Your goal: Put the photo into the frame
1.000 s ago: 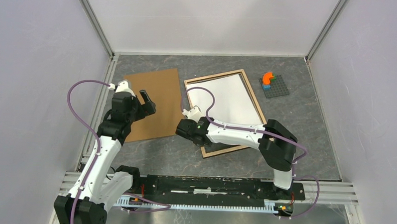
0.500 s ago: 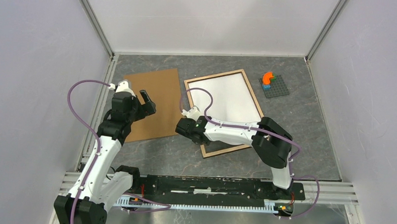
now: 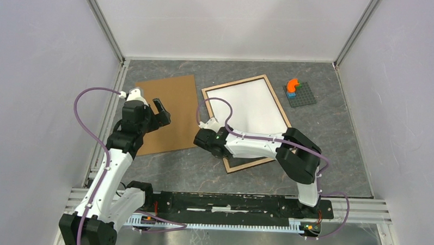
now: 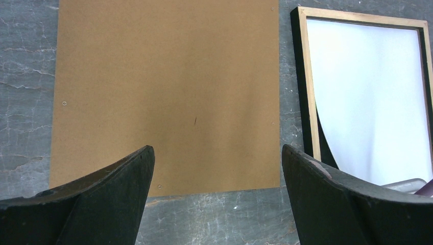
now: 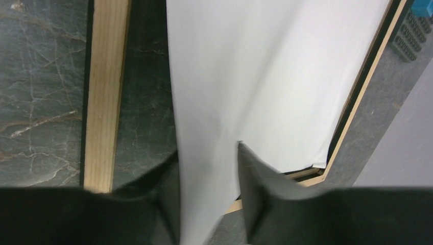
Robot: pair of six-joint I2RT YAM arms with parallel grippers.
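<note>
Wide open and empty at the left gripper (image 4: 217, 148), above the brown board (image 4: 168, 92). Partly open at the right gripper (image 5: 208, 150), loose around the white-side-up photo (image 5: 265, 76) lying in the frame (image 5: 104, 102).

Lighting bright, even, diffuse; shadows faint. Photo (image 4: 373, 102) glares blank white, right side. Wrist views' lower foreground soft, dark.

photo (image 5: 265, 76): only its blank white side shows, print hidden; near end cut off beneath my right gripper (image 5: 208, 149) | frame (image 3: 235, 83): near-left rim hidden under that gripper from above | studded plate (image 5: 408, 35): clipped, far right of it | my left fingers (image 4: 102, 204): bases cut off
</note>
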